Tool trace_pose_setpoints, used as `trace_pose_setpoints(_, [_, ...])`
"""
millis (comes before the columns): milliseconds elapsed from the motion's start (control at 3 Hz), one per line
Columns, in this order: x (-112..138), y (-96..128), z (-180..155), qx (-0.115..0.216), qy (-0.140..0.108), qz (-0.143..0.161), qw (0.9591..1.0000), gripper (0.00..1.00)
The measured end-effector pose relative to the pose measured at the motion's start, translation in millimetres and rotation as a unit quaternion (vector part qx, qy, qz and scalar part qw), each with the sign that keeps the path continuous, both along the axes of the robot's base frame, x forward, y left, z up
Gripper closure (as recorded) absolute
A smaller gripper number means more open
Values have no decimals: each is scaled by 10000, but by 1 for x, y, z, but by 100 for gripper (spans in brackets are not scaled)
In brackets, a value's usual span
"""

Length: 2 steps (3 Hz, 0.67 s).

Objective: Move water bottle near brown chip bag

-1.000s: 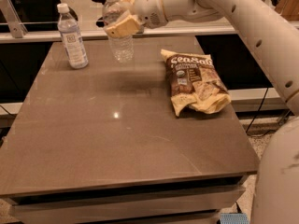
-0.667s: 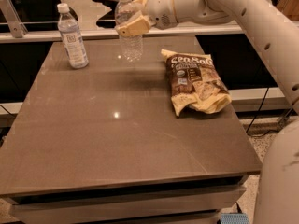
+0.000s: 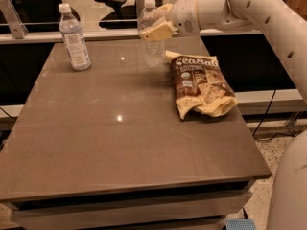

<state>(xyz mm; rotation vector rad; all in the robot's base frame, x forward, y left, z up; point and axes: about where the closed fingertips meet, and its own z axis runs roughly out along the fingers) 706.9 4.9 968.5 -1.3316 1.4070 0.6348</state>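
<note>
Item: water bottle (image 3: 154, 51). Clear ribbed plastic, cylindrical, white cap, upright at the far side of the table (image 3: 120, 147), just left of the bag's top corner. I cannot tell whether its base rests on the surface or hangs just above it.

Item: gripper (image 3: 156, 30). Pale yellow fingers, pinched around the bottle's upper body, at the end of a smooth white arm (image 3: 249, 8) reaching in from the right.

Item: brown chip bag (image 3: 201, 83). Dark, glossy, crinkled film with pale yellow edges and white lettering, lying flat at the table's right side.

Item: second bottle (image 3: 74, 40). Slimmer, clear, tall white label, standing at the far left, well apart.

Item: table. Brown, smooth, faintly reflective slab.
</note>
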Motion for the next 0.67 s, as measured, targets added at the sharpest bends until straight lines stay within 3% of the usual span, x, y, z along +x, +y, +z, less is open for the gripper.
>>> trace_pose_setpoints(667, [9,-7,-26,28,343,4,9994,100])
